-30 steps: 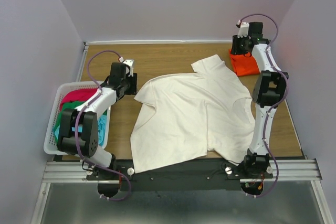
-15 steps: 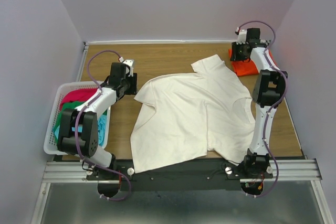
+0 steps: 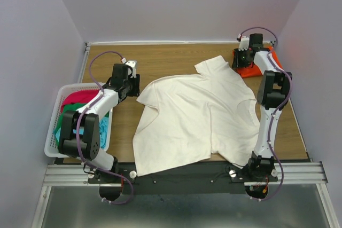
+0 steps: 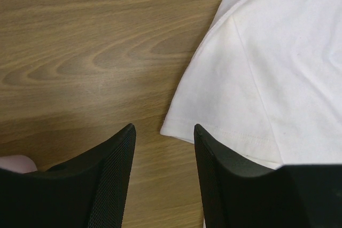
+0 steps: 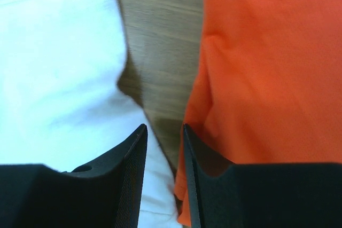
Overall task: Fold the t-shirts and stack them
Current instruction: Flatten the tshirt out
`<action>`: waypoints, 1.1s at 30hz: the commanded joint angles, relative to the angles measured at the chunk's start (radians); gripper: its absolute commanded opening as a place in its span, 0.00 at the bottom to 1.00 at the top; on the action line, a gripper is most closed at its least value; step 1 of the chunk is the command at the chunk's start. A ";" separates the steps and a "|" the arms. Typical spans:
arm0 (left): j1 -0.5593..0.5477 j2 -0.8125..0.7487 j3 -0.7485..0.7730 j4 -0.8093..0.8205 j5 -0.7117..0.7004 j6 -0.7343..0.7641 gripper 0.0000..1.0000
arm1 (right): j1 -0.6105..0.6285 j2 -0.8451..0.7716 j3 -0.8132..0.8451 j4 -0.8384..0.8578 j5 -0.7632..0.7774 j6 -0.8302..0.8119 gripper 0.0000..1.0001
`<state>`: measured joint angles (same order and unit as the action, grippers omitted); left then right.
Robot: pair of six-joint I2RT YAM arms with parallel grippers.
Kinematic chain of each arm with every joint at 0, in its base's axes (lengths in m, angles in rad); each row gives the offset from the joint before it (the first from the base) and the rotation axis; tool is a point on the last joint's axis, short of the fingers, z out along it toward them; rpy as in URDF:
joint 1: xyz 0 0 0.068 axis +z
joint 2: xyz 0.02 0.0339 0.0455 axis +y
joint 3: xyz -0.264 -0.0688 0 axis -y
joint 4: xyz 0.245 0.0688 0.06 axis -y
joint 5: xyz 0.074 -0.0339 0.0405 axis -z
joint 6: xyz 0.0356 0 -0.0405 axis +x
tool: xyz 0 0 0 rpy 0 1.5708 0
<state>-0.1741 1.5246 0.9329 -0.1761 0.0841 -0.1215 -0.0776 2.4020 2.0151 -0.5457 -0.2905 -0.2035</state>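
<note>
Right gripper (image 5: pixel 163 129) has shifted to the orange t-shirt's (image 5: pixel 267 68) left edge, narrowly open; left gripper (image 4: pixel 164 127) unmoved and half open, both empty.

Reads as a robotics lab test cell. Wood-grain bench (image 3: pixel 176 60) boxed in on three sides by plain pale panel walls (image 3: pixel 176 4). Left arm (image 3: pixel 99 105) and right arm (image 3: pixel 272 92) bolted side by side onto a slotted aluminium rail (image 3: pixel 302 173) at the near edge. Purple cable (image 3: pixel 107 52) looped loose along the links. Fixed overhead view plus one per wrist. White plastic lattice basket (image 3: pixel 52 132) parked at the bench's left edge.
</note>
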 commanded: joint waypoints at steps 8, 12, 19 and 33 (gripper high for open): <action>-0.001 0.175 0.110 -0.069 -0.041 -0.003 0.55 | 0.009 -0.199 -0.139 -0.011 -0.312 -0.037 0.40; -0.001 0.222 0.153 -0.109 -0.027 0.006 0.49 | 0.009 -0.239 -0.203 -0.010 -0.335 -0.046 0.40; -0.010 0.207 0.109 -0.128 0.020 -0.003 0.44 | 0.009 -0.265 -0.277 -0.010 -0.346 -0.068 0.41; -0.036 0.250 0.095 -0.137 0.000 0.000 0.08 | 0.036 -0.213 -0.208 -0.016 -0.332 -0.062 0.41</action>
<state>-0.2050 1.7489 1.0279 -0.2947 0.0982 -0.1204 -0.0700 2.1696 1.7496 -0.5510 -0.6170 -0.2558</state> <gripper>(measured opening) 0.173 0.407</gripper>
